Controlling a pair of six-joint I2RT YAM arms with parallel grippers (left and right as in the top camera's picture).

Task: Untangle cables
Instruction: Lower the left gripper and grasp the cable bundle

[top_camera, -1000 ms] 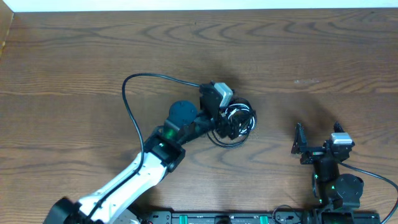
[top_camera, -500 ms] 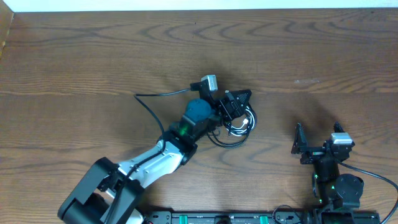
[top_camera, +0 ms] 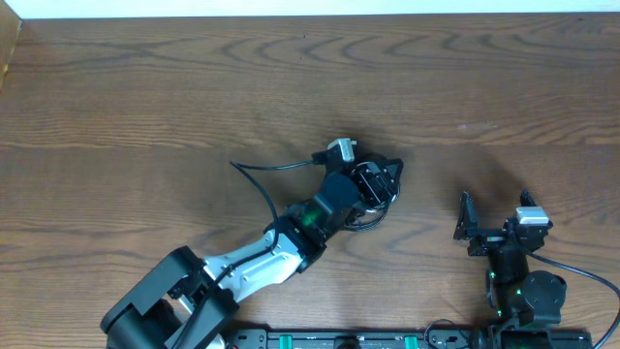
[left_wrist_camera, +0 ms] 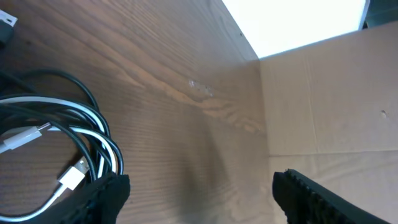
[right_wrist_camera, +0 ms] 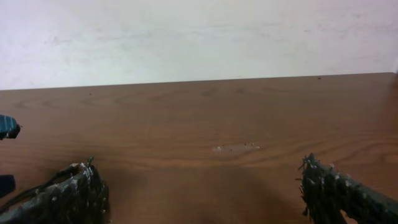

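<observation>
Swinging round since a second ago, the left arm [top_camera: 262,257] is now lying lower, stretching from the near left edge towards the middle of the table [top_camera: 145,97]. The thick black lead [top_camera: 262,167] on it, which was arching high to the left, is now lying flatter and closer to the wrist. On the near right, the right arm [top_camera: 523,291] is sitting where it was. The right gripper [right_wrist_camera: 198,169] is pointing at the far side with its jaws standing wide apart over bare wood, holding nothing.

Further in, near the middle of the table, the left gripper [left_wrist_camera: 198,186] is hovering over the cables [left_wrist_camera: 93,134] and hiding much of them from above. Its jaws are standing apart with only bare wood showing between them, gripping nothing. The finger [left_wrist_camera: 99,196] on the left of the wrist view is overlapping the near edge of the coil, though whether it is touching I cannot tell.

The cables are lying on the wood as one loose coil, black and white strands running side by side. A white plug [left_wrist_camera: 71,177] is resting inside the loop, and a second white plug [left_wrist_camera: 22,140] is lying just left of it.

Farther off, a cardboard wall [left_wrist_camera: 323,106] is standing at the table's edge, and a pale wall [right_wrist_camera: 186,37] is running along the far side
</observation>
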